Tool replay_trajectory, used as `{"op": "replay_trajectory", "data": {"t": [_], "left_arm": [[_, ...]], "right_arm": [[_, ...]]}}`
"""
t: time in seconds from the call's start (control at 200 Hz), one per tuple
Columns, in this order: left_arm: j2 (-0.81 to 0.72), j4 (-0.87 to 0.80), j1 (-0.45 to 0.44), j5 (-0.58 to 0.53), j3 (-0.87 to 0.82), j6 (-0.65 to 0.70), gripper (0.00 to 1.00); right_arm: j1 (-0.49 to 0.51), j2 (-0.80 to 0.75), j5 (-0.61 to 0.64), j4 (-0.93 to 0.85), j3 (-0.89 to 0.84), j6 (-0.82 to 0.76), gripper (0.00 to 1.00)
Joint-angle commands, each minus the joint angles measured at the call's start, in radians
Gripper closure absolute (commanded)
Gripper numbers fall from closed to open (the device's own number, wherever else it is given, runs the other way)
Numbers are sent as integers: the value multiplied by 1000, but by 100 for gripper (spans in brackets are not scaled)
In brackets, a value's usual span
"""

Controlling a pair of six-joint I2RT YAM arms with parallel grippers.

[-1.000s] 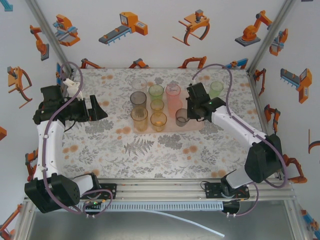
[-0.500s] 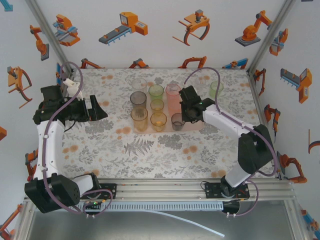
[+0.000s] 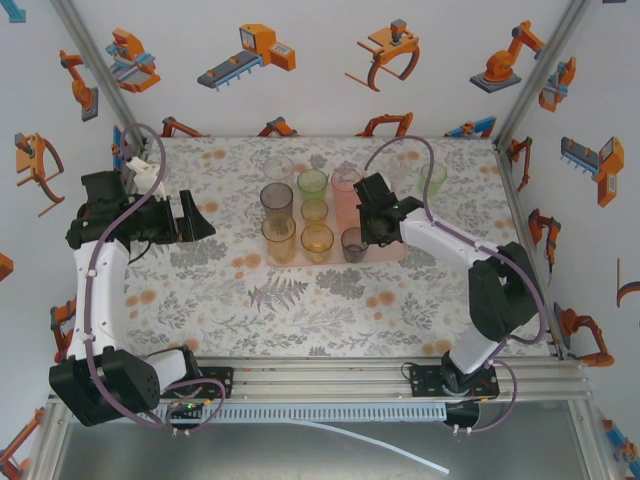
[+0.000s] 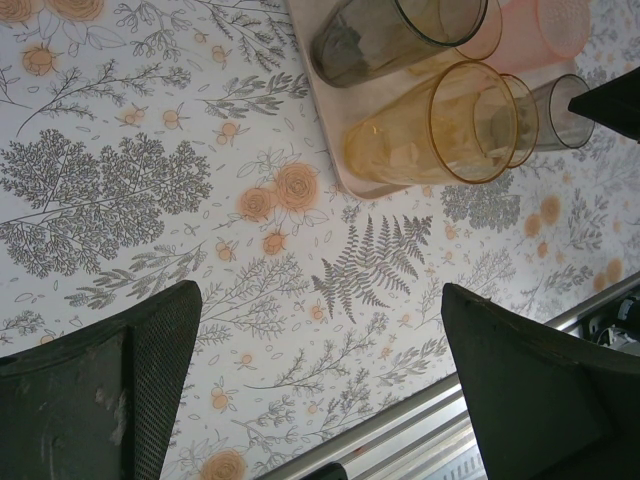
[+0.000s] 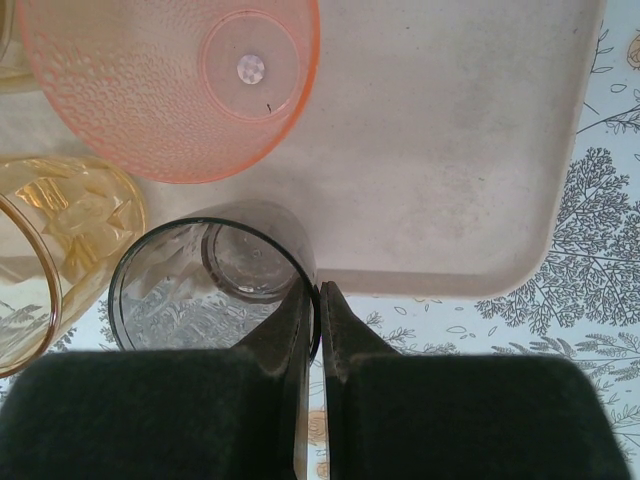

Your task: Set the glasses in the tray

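Note:
My right gripper (image 5: 320, 300) is shut on the rim of a small smoky grey glass (image 5: 200, 280), one finger inside the wall and one outside. That glass (image 3: 352, 243) is over the near edge of the pale pink tray (image 3: 392, 252), beside a short orange glass (image 3: 317, 240). Whether it rests on the tray I cannot tell. Several other glasses stand on the tray, among them a pink one (image 5: 170, 80), a tall grey one (image 3: 277, 198) and a green one (image 3: 312, 183). My left gripper (image 3: 195, 218) hovers open left of the tray, with nothing between its fingers (image 4: 150, 380).
A pale green glass (image 3: 433, 178) stands on the flowered tablecloth at the far right, off the tray. The right end of the tray (image 5: 450, 150) is bare. An aluminium rail (image 4: 420, 410) runs along the table's near edge.
My right gripper has carried the smoky grey glass a little leftward and nearer, towards the short orange glass. The left arm has not moved.

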Motion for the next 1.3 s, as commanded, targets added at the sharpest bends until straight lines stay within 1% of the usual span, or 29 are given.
{"op": "replay_trajectory", "data": {"t": [0.0,0.285,0.411,0.751,0.906,1.122,1.292], "left_arm": [[-20,4,-5,26,0,-5,3],[-24,4,-5,27,-2,-5,3],[-25,6,-5,28,-4,-6,3],[-30,6,-5,30,-6,-5,3],[-32,6,-5,29,-7,-5,3],[-34,6,-5,31,-6,-7,3],[-39,6,-4,31,-7,-8,3]], "right_arm": [[9,17,23,21,2,14,91],[13,6,18,26,12,17,91],[12,-6,39,30,5,14,91],[13,21,37,44,-6,20,90],[14,28,37,41,-8,20,87],[14,29,31,34,-9,23,78],[14,23,26,28,-8,25,73]]}}
